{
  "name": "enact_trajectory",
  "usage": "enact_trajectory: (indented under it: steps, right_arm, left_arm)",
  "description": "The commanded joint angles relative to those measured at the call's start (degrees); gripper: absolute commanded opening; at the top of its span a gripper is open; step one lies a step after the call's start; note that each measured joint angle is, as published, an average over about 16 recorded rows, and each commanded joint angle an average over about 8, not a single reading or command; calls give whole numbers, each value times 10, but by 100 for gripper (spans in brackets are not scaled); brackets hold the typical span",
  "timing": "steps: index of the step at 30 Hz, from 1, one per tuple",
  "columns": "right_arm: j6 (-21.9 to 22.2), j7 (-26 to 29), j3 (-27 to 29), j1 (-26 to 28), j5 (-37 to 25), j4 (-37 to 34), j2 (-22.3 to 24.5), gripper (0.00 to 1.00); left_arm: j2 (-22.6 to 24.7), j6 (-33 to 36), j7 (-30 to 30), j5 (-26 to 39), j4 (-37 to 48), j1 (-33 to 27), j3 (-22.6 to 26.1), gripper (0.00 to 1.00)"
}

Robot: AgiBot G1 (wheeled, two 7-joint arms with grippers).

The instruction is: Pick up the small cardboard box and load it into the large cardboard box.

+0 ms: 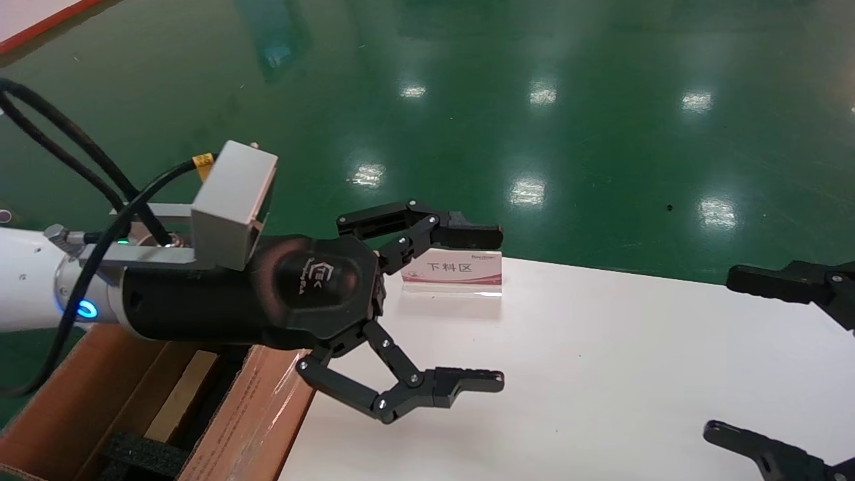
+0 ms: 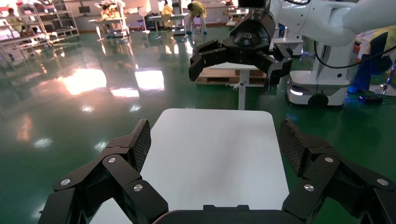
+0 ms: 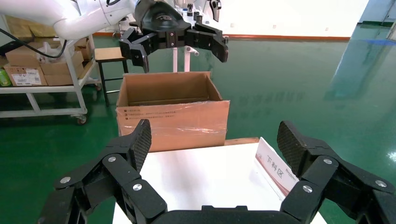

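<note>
— Where's your left end effector (image 1: 491, 308)?
— Fingers spread wide, empty, at the large cardboard box (image 1: 247, 414), nine o'clock of the counter (image 1: 601, 374).
— The right end effector (image 1: 735, 357)?
— Spread too, three o'clock. Small box unseen.

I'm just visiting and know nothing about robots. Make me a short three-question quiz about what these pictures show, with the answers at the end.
1. True or false: the left gripper is holding something.
2. Where does the large cardboard box stand? A) in the middle of the white table B) beside the table's edge, under the left arm C) on top of the sign
3. Fill in: the right gripper hangs with its fingers ____.

Key
1. False: its fingers are spread wide and nothing is between them.
2. B.
3. Open. The small cardboard box shows on the table in none of the views.
</note>
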Motion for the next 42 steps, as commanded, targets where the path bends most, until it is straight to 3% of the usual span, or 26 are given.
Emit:
enact_trajectory:
  steps: [1,42]
  right_arm:
    - [0,0,0,0,0,0,0,100]
    - [0,1,1,0,-1,0,0,100]
  left_arm:
    - [0,0,0,0,0,-1,1,100]
    - [-1,6,10,-8,1,12,-16,100]
